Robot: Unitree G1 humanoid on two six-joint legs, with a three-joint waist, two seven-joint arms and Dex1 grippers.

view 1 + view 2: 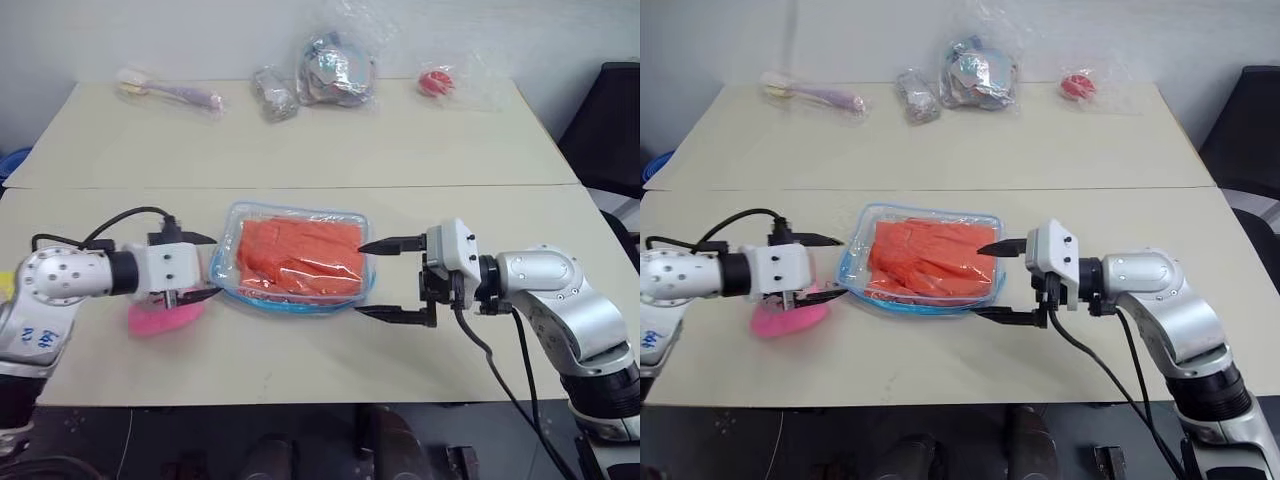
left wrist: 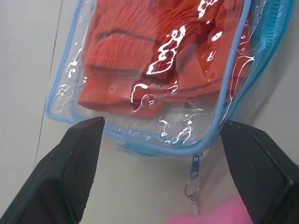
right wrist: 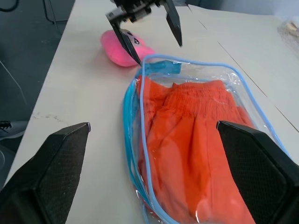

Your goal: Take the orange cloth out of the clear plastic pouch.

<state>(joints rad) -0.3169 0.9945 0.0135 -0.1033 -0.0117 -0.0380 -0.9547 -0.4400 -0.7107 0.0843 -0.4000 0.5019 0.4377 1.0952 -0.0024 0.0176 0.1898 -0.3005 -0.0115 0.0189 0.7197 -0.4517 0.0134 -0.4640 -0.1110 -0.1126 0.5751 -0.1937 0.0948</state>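
Note:
The clear plastic pouch (image 1: 292,296) with light-blue zipper edging lies flat on the near table. The wrinkled orange cloth (image 1: 300,255) is inside it and fills most of it. My left gripper (image 1: 203,267) is open at the pouch's left end, one finger on each side of that end, holding nothing. In the left wrist view the zipper pull (image 2: 192,179) hangs off that end, between the black fingers (image 2: 70,172). My right gripper (image 1: 361,278) is open at the pouch's right end, pointing left, also empty. Its fingers (image 3: 257,172) frame the cloth (image 3: 196,140).
A pink plush toy (image 1: 160,318) lies under my left gripper, left of the pouch. On the far table are several bagged items: a long one (image 1: 170,93), crumpled bags (image 1: 335,65) and a red object (image 1: 437,82). A black chair (image 1: 610,120) stands at the right.

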